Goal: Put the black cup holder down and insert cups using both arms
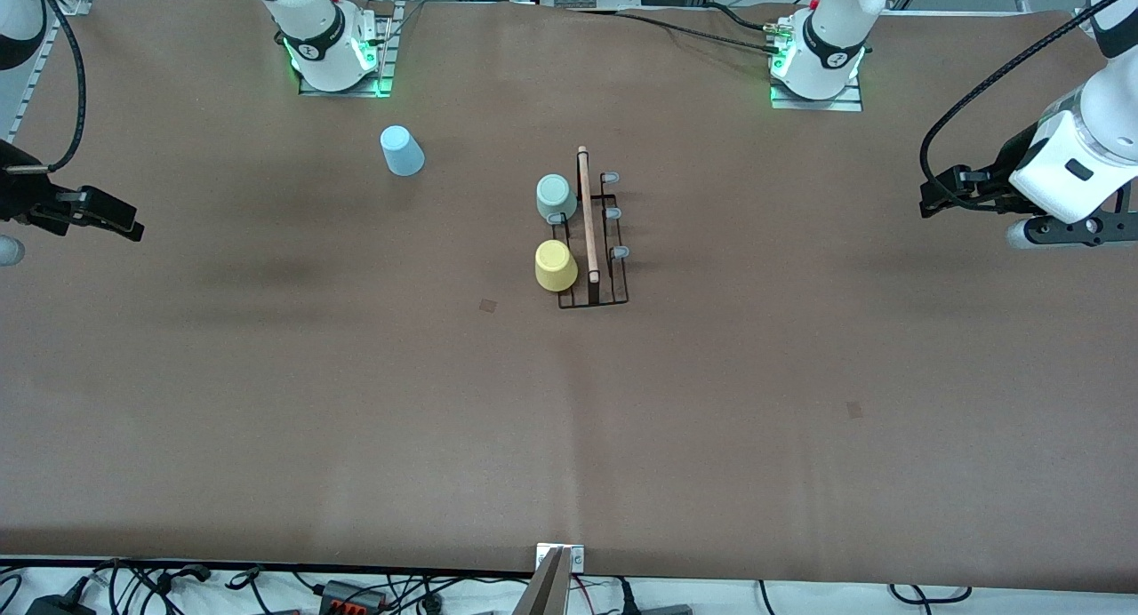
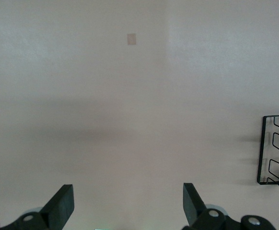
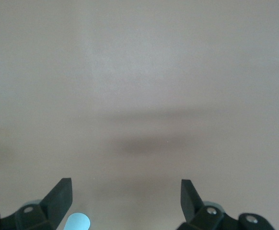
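The thin black wire cup holder [image 1: 594, 242] with its light wooden rod handle stands at the middle of the brown bench [image 1: 569, 419], its long axis running from the robots' bases toward the front camera. On the side facing the right arm's end, a pale grey-green plastic tumbler [image 1: 553, 196] and a yellow plastic tumbler [image 1: 556, 265] sit on its prongs, the yellow one nearer the front camera. The grey-capped prongs on the side facing the left arm's end are bare.

The light blue plastic tumbler [image 1: 402, 150] stands alone on the bench, upside down, well apart from the holder, toward the right arm's end and close to that arm's base.

The right end effector [image 1: 98, 213] hangs over the bench edge at its own end, jaws spread wide and empty. The left end effector [image 1: 947, 193] waits over its own end, also wide open and empty.

The blue tumbler looks like the last piece, and the right arm is plainly the nearer one; it lies toward the bench's middle from that end effector.
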Robot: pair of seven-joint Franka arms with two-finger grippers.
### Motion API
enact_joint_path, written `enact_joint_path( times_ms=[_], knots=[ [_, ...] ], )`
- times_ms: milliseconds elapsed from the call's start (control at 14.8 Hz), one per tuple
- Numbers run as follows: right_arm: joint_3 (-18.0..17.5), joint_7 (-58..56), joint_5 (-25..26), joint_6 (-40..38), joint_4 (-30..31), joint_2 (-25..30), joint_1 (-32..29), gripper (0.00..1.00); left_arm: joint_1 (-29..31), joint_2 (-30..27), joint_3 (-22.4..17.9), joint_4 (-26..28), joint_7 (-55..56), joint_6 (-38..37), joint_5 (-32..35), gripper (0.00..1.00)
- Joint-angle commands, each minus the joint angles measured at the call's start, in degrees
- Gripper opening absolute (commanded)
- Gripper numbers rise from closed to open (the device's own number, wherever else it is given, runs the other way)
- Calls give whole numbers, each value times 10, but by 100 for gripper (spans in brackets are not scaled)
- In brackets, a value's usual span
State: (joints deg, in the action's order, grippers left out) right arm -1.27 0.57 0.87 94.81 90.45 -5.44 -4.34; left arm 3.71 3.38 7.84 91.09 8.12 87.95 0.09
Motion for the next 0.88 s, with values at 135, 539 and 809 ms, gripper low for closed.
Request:
enact_joint_path(
  times_ms=[135, 539, 809],
  knots=[
    [-2, -17, 12, 7, 15, 23, -3, 100, 0, 5, -1, -17, -11, -3, -1, 100],
    [0, -17, 11, 13, 9, 18, -4, 100, 1, 7, -2, -17, -12, -4, -1, 100],
    [2, -17, 3, 6, 7, 19, -9, 100, 0, 7, -2, -17, -11, -4, -1, 100]
  ],
)
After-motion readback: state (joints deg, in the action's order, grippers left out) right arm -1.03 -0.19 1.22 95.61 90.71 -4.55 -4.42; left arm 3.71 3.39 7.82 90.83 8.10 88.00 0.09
